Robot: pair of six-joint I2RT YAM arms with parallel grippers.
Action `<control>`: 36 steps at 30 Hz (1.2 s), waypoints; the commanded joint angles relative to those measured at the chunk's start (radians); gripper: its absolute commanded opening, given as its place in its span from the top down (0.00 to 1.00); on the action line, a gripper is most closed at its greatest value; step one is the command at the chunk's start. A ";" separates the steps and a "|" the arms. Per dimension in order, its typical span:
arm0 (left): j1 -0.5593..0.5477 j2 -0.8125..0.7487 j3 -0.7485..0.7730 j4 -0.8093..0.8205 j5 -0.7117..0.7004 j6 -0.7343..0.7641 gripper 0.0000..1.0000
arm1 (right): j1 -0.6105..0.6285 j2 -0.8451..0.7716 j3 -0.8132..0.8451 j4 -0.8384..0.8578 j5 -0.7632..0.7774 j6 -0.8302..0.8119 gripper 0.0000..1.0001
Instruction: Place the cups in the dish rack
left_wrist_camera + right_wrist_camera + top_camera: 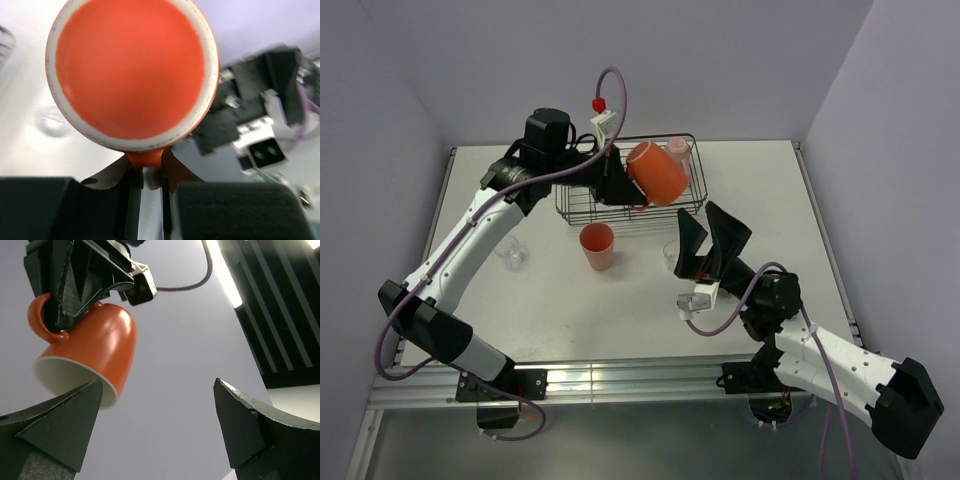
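My left gripper [618, 183] is shut on the handle of the orange mug [658, 172] and holds it tilted above the black wire dish rack [582, 212]. The left wrist view shows the mug's base [131, 70] with the handle pinched between the fingers [177, 175]. In the right wrist view the mug [97, 345] hangs mouth-down with its cream inside showing. A pale pink mug [678, 150] stands in the rack's far right corner. A salmon tumbler [598, 245] and two clear glasses [510, 253] [672, 256] stand on the table. My right gripper [712, 238] is open, empty and pointing upward. The red and grey-olive mugs are not visible.
The white table [570, 320] is enclosed by grey walls at the back and sides. The right arm's wrist [260, 135] shows beyond the mug in the left wrist view. One clear glass [52, 122] appears on the table below the mug.
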 commanded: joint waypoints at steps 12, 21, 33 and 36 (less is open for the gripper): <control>0.026 0.181 0.178 0.046 -0.598 0.194 1.00 | -0.101 -0.143 -0.004 -0.328 0.379 0.144 0.00; 0.001 0.328 0.228 0.100 -0.772 0.232 1.00 | -0.203 -0.134 -0.035 -0.371 0.396 0.201 0.00; -0.025 0.528 0.342 0.121 -0.891 0.284 1.00 | -0.216 -0.163 -0.019 -0.461 0.519 0.338 0.00; -0.030 0.557 0.351 0.136 -0.902 0.292 1.00 | -0.220 -0.164 -0.010 -0.477 0.527 0.353 0.00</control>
